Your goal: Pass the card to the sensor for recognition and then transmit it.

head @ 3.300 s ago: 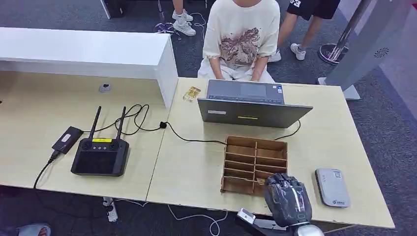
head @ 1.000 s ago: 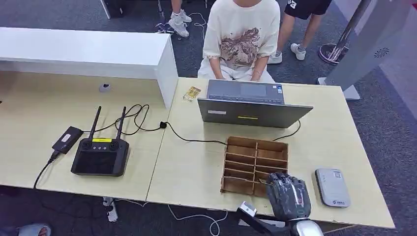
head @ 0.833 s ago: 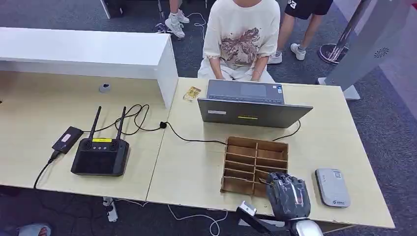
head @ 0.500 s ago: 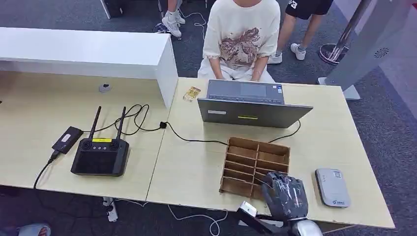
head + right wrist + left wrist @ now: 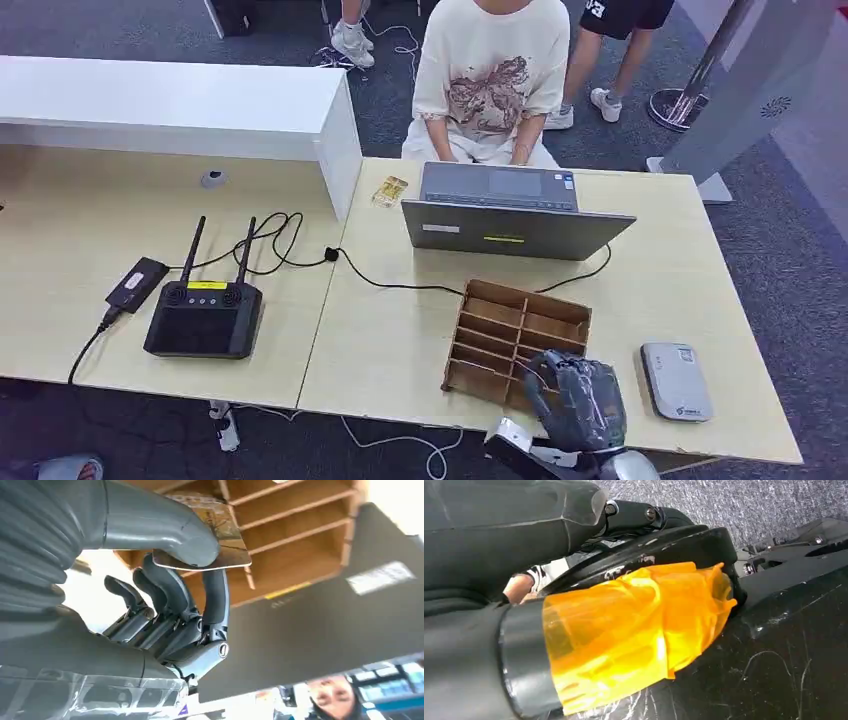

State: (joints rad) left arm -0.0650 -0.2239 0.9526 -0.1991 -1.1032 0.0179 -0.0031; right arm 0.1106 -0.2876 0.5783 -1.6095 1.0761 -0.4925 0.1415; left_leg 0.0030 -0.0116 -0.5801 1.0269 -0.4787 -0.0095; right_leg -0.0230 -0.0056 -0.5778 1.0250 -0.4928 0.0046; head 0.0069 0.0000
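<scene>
Wooden organizer (image 5: 295, 535) behind right hand's (image 5: 165, 595) pinched card (image 5: 220, 545).

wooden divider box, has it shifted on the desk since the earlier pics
Yes. The wooden divider box has turned: its near end has swung away from the white card reader, while the right hand pinches a card over it.

Card organiser (image 5: 516, 336): unfinished brown wood. Card (image 5: 220, 545) under the robot hand (image 5: 165, 595) thumb: glossy, printed. Counter (image 5: 400, 340): smooth pale wood-grain laminate. Card reader (image 5: 676, 381): smooth grey plastic.
</scene>
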